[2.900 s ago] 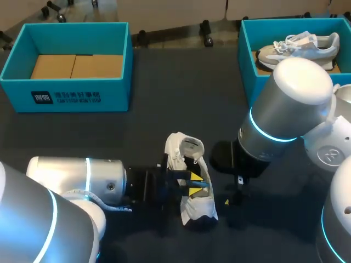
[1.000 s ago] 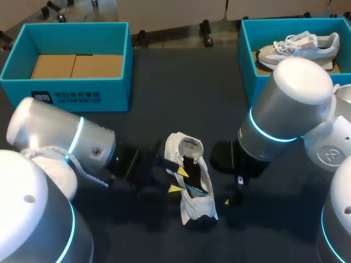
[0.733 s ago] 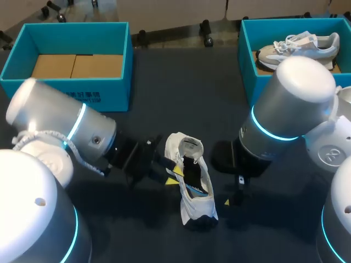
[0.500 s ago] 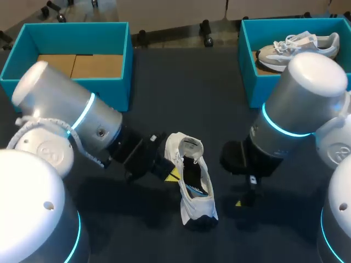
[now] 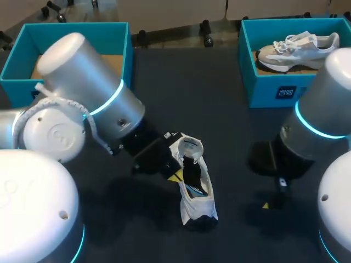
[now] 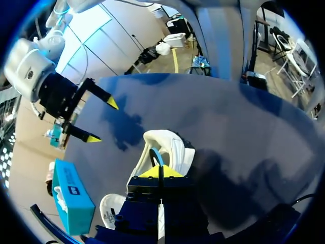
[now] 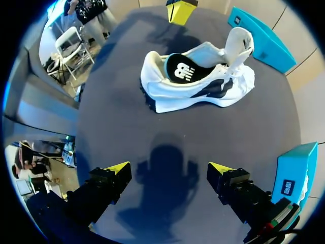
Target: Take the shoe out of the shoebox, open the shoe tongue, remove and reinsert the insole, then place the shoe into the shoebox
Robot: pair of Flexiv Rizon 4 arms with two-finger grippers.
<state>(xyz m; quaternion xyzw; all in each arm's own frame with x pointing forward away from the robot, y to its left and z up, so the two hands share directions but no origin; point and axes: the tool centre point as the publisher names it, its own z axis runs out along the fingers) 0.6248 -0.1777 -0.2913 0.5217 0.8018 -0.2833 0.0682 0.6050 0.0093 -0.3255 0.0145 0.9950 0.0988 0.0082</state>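
One white sneaker with a black insole (image 5: 196, 183) lies on the dark tabletop (image 5: 219, 98), lower centre of the head view. Left claw (image 5: 174, 176), tips pressed together, hovers above the sneaker's left side. Right claw (image 7: 170, 170) hangs wide open at lower right, well apart from the sneaker
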